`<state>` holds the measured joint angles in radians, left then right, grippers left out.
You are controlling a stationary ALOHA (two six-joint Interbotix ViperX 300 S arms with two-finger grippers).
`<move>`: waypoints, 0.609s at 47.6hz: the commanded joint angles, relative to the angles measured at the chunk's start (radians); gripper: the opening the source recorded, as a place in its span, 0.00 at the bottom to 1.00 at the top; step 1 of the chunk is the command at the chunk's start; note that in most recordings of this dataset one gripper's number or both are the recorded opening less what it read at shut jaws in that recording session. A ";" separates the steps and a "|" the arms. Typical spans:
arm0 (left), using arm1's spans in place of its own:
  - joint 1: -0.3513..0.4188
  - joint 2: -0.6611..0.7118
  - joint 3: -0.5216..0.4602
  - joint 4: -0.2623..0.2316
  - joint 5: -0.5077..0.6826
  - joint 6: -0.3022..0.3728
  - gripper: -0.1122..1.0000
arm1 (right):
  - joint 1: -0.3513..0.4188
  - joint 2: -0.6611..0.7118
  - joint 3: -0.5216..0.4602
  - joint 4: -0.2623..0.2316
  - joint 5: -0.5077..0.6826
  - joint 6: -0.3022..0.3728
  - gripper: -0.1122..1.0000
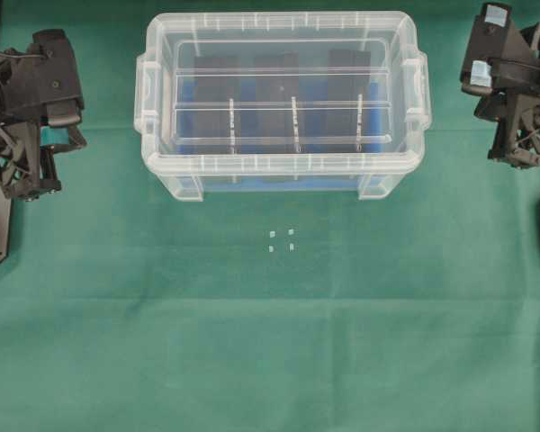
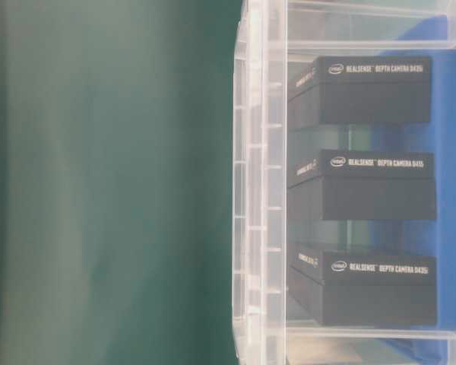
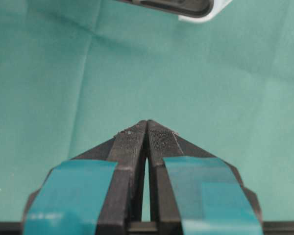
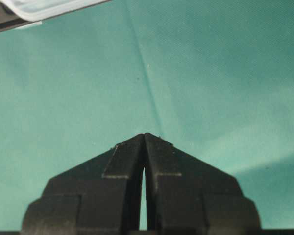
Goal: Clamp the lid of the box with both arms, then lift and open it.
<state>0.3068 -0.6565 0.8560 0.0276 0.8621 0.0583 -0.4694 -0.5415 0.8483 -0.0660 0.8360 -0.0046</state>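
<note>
Overhead exterior view: the box (image 1: 282, 103) sits in the upper middle of the frame on the green surface (image 1: 270, 342), with the lid (image 1: 283, 27) seated on top, rim flush all round. Through the clear plastic I see the blue floor and three black blocks (image 1: 281, 85); the table-level view reads their labels as RealSense depth camera cases. Four tiny white marks (image 1: 281, 240) lie just below the box on the cloth.

Left arm (image 1: 27, 99) is parked at the left edge, right arm (image 1: 513, 76) at the upper right edge, both well apart from the box. Left wrist view: left gripper (image 3: 147, 125), teal tape bands, jaws pressed together at the tips, holding nothing, only green cloth beneath. Right wrist view: right gripper (image 4: 144, 137), plain black, jaws likewise closed and empty.

My read: nothing started yet, clamp step is ahead. Both sets of jaws must spread before they reach the lid's short ends.

Risks from here:
- closed jaws would hit the rim and shove the box sideways.
- lid is clear and thin, so it's easy to grab the tub's handle lug instead of the lid tab.
- uneven clamp or one arm lifting early would tilt the lid, or drag the whole box up if the lid is snapped on.
- slick plastic may slip out of the pointed tips.
</note>
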 commanded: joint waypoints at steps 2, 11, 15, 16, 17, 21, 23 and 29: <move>-0.003 -0.002 -0.014 0.003 -0.006 -0.002 0.10 | -0.003 0.000 -0.014 -0.002 -0.012 -0.003 0.10; -0.003 0.000 -0.015 0.003 0.006 0.023 0.10 | 0.009 0.000 -0.014 -0.009 -0.009 -0.074 0.10; -0.003 0.002 -0.018 0.003 0.020 0.067 0.10 | 0.015 0.000 -0.014 -0.011 -0.008 -0.141 0.10; -0.003 0.003 -0.018 0.003 0.025 0.077 0.10 | 0.017 0.000 -0.014 -0.011 -0.006 -0.160 0.10; -0.003 0.005 -0.020 0.003 0.031 0.084 0.10 | 0.017 0.000 -0.014 -0.011 -0.005 -0.179 0.10; -0.003 0.006 -0.021 0.003 0.055 0.115 0.10 | 0.017 0.000 -0.015 -0.011 0.009 -0.245 0.10; -0.003 0.006 -0.021 0.003 0.063 0.126 0.10 | 0.017 0.000 -0.015 -0.011 0.018 -0.267 0.10; -0.003 0.003 -0.032 0.002 0.071 0.143 0.10 | 0.017 -0.002 -0.017 -0.009 0.038 -0.279 0.10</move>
<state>0.3053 -0.6504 0.8544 0.0276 0.9327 0.1979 -0.4525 -0.5384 0.8483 -0.0752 0.8682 -0.2823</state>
